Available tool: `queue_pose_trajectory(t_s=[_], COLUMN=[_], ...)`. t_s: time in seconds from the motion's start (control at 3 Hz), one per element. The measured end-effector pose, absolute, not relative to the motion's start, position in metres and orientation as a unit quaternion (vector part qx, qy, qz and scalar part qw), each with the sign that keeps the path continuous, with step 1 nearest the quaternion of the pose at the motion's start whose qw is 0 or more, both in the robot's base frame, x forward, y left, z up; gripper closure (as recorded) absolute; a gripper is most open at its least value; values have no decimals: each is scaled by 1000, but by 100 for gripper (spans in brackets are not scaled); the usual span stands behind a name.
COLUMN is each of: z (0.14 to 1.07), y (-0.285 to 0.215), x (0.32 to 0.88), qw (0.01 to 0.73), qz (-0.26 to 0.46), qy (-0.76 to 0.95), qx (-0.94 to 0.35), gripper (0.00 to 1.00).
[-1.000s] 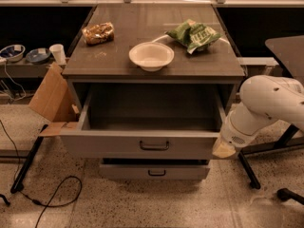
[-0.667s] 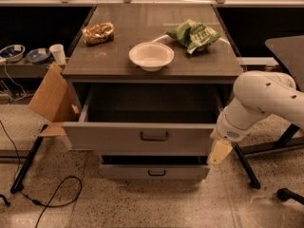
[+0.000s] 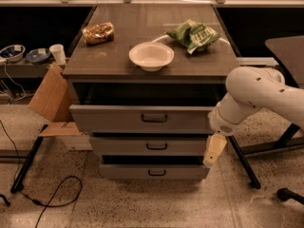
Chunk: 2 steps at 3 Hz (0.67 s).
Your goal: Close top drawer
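The top drawer (image 3: 109, 119) is the tallest grey front under the cabinet top, with a small dark bail handle (image 3: 154, 118) at its centre. It stands out a short way, with a dark gap above its front edge. My gripper (image 3: 214, 150) hangs from the white arm (image 3: 256, 96) at the right side of the cabinet. It points down, beside the right end of the middle drawer front and just below the top drawer's right corner. Whether it touches the drawer cannot be told.
Two shorter grey drawers, the middle one (image 3: 118, 146) and the bottom one (image 3: 123, 172), sit below. On the cabinet top are a white bowl (image 3: 151, 56), a green bag (image 3: 192, 33) and a brown snack bag (image 3: 98, 33). A cardboard box (image 3: 50, 99) stands left, a cable (image 3: 52, 194) lies on the floor, and a dark table (image 3: 285, 46) stands right.
The top drawer has slid most of the way in; its inside no longer shows. The arm and gripper have moved left and toward the cabinet with it.
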State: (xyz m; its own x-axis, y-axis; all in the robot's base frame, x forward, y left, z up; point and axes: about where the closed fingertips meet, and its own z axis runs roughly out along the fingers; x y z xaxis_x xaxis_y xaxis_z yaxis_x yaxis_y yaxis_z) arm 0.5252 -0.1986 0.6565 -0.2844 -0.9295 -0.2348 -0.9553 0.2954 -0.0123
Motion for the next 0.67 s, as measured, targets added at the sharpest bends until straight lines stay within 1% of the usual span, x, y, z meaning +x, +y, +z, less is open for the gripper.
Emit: queue_pose_trajectory(t_s=[0.67], z=[650], y=[-181], x=[538], qw=[96], qz=[79], qy=[789], qx=[-602], gripper=[0])
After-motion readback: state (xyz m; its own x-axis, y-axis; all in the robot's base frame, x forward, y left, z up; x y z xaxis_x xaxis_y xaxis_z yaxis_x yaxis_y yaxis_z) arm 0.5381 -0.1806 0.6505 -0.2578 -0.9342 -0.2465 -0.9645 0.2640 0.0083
